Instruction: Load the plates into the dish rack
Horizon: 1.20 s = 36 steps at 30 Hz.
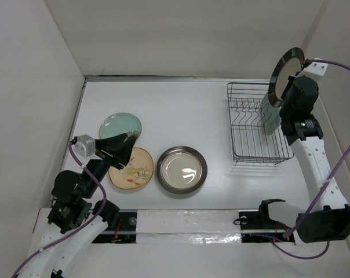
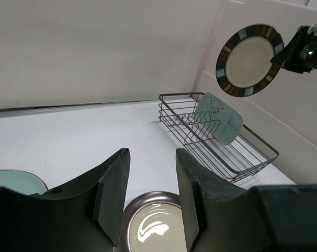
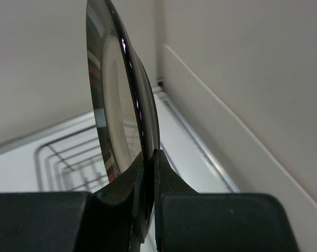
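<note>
Five plates total, and only one dish rack [image 1: 244, 158], so here's the count. One is in the rack: the squarish mint-green plate [image 1: 272, 119], standing on edge among the prongs and leaning a bit, toward the rack's right side.

One is up in the air: the brown-rimmed plate [image 1: 285, 68], held vertical above the rack's far right corner. The right gripper [image 3: 148, 157] is clamped tight on its near side rim, one finger on each face.

Three are lying flat on the table [image 1: 221, 104], well left of the rack: the teal plate [image 1: 120, 124] farthest back, the tan leaf plate [image 1: 135, 171] just in front of it, and the silver plate [image 1: 182, 169] right beside the tan one, rims nearly touching.

Two grippers as well. The left gripper [image 1: 128, 152] has its fingers spread with nothing between them, hanging over where the teal and tan plates meet. It's not touching either.
</note>
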Each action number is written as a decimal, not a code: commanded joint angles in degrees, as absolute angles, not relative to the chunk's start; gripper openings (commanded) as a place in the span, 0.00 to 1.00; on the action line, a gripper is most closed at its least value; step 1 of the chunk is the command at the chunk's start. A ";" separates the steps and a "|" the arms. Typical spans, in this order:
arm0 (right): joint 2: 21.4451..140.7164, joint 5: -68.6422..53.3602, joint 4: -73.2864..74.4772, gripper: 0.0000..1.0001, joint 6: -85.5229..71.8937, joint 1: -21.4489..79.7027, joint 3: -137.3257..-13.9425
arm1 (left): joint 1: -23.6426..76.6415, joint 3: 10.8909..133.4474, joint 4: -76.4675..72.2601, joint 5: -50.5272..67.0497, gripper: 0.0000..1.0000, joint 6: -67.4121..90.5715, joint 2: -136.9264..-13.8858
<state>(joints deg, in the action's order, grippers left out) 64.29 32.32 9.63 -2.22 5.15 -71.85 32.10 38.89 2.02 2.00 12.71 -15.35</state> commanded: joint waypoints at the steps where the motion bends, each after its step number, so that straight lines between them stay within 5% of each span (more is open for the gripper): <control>1: 65.29 30.77 1.33 0.00 4.72 2.12 -75.86 | 31.82 39.55 -0.79 3.78 0.37 13.01 -13.27; 15: 74.70 25.58 -3.51 0.00 11.51 -1.41 -74.36 | 31.82 39.37 -1.05 4.75 0.38 13.18 -12.39; 36: 71.63 24.79 -9.93 0.00 2.64 -1.41 -57.49 | 31.82 39.29 -0.79 4.22 0.38 13.10 -13.27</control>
